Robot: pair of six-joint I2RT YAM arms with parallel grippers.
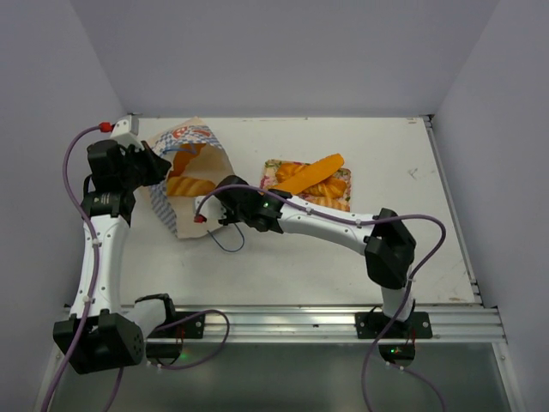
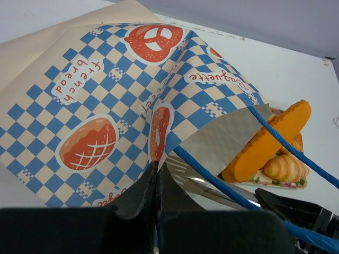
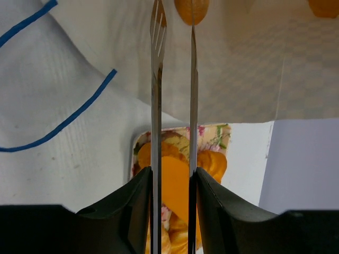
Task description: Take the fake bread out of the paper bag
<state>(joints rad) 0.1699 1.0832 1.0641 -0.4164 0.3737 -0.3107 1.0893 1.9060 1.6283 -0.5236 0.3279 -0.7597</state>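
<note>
The paper bag (image 1: pixel 184 163) lies on its side at the back left, mouth towards the tray. My left gripper (image 1: pixel 161 169) is shut on the rim of the checkered paper bag (image 2: pixel 106 100), its fingertips (image 2: pixel 157 169) pinching the paper beside a blue cord handle (image 2: pixel 212 177). Fake bread (image 1: pixel 189 184) shows inside the mouth. My right gripper (image 1: pixel 230 197) is at the bag's mouth, shut on metal tongs (image 3: pixel 158 79). The tong tips reach a golden bread (image 3: pixel 192 10) at the top edge; whether they pinch it I cannot tell. My right gripper (image 3: pixel 172 177) holds both blades.
A floral tray (image 1: pixel 273 167) to the right of the bag holds several fake breads, with a long orange stick (image 1: pixel 313 172) across them; the stick (image 2: pixel 267 140) also shows past the bag. The bag's other blue cord (image 1: pixel 230 245) handle loops out from its front edge. Walls enclose three sides.
</note>
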